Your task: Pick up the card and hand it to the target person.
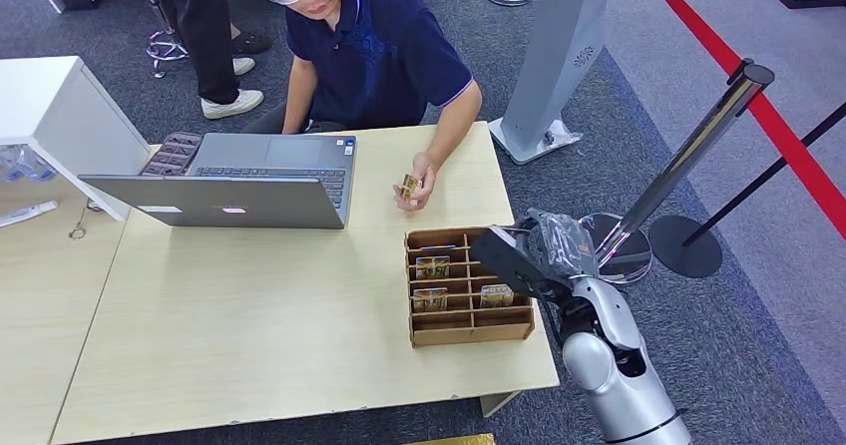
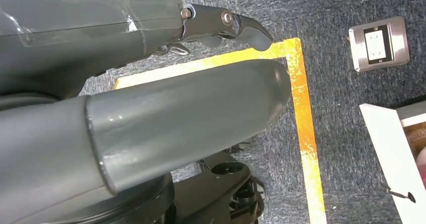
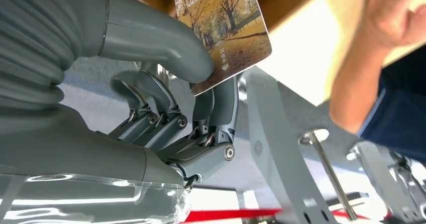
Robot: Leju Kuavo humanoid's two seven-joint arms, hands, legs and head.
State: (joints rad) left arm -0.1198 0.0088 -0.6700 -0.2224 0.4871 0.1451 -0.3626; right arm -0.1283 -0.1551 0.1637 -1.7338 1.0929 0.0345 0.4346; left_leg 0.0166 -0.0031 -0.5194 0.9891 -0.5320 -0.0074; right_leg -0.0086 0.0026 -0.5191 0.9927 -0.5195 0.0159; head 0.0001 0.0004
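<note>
The desk is the biggest thing in front of me, pale wood, with a person in a dark blue shirt sitting at its far side. An open grey laptop stands on the desk before the person. The person's hand rests on the desk near the laptop and holds something small, maybe another card; I cannot say for sure from the head view.

On my right side a wooden box with compartments sits near the desk's edge, and a few cards stand in its slots. My right hand is at the right end of this box, just above it. In the right wrist view my right hand pinches the card between the thick thumb and the darker fingers; the card shows a picture of autumn trees.

My left hand hangs above the grey carpet, beside an orange floor line. It holds nothing; its fingers seem stretched out and apart.
</note>
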